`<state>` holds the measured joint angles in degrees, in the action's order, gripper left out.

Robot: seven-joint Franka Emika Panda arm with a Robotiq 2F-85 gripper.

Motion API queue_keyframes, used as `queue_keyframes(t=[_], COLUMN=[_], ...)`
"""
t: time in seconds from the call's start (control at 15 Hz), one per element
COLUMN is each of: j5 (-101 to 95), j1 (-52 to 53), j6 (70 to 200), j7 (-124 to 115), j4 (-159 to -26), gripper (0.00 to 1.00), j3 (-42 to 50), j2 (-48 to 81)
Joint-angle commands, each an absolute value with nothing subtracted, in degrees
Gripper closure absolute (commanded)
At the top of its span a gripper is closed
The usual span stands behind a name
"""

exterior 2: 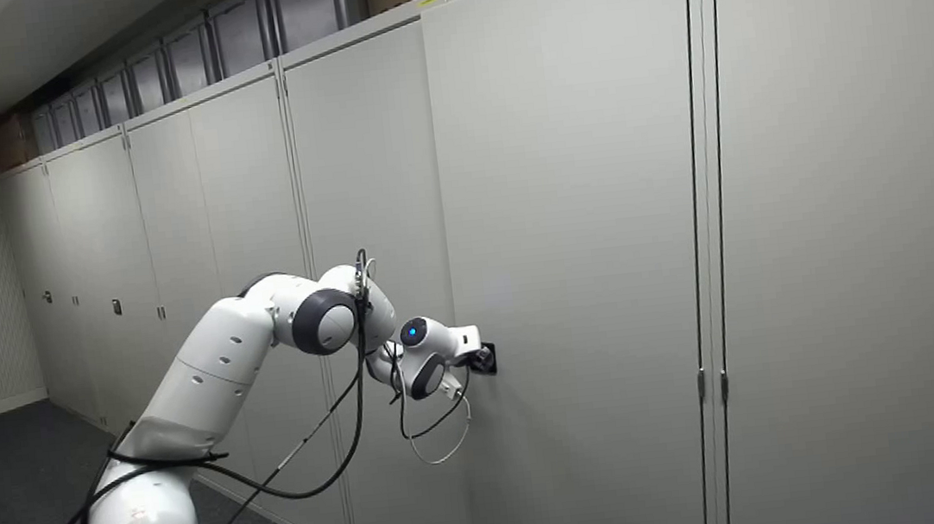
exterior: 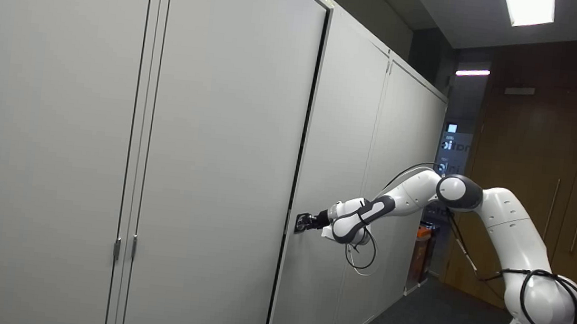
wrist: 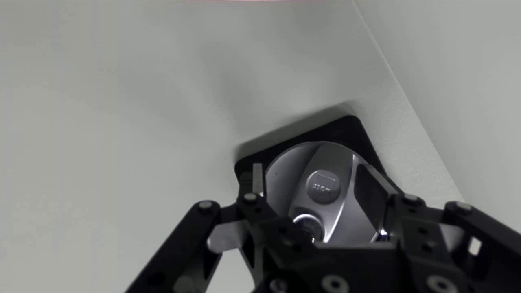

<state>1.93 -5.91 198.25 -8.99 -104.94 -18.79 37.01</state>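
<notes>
Your hand (wrist: 313,175) is holding its two fingers (wrist: 374,195) parted, straddling one handle (wrist: 323,187) without gripping it; the spread is presumably leaving room for the handle's width, and whether either finger is touching it, you are not able to tell. That handle is sitting on one black plate (wrist: 346,126), with what is looking like one lock (wrist: 311,226) at its near end in the wrist view. In an exterior view, the plate is lying just inside the left edge of its door (exterior 2: 573,199), probably because that side is the one swinging free, beside the next door (exterior 2: 371,220) on the left. Farther left, two more handles (exterior 2: 117,307) are showing, small. Your one arm (exterior 2: 224,348) is standing to the left, bent, likely for squaring the hand to the plate, and its cables (exterior 2: 363,342) are hanging in loops, seemingly giving it slack. Over the doors, grey bins (exterior 2: 309,18) are standing in a row, perhaps eight, the far ones blurring your count.
</notes>
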Motion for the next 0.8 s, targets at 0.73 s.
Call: queue_keyframes(t=[0.73], j5=[3.2], j1=[-3.86], j6=[198.25], j7=[-9.15], j4=[-101.53], gripper=[0.37], j3=[-17.09], j2=[37.95])
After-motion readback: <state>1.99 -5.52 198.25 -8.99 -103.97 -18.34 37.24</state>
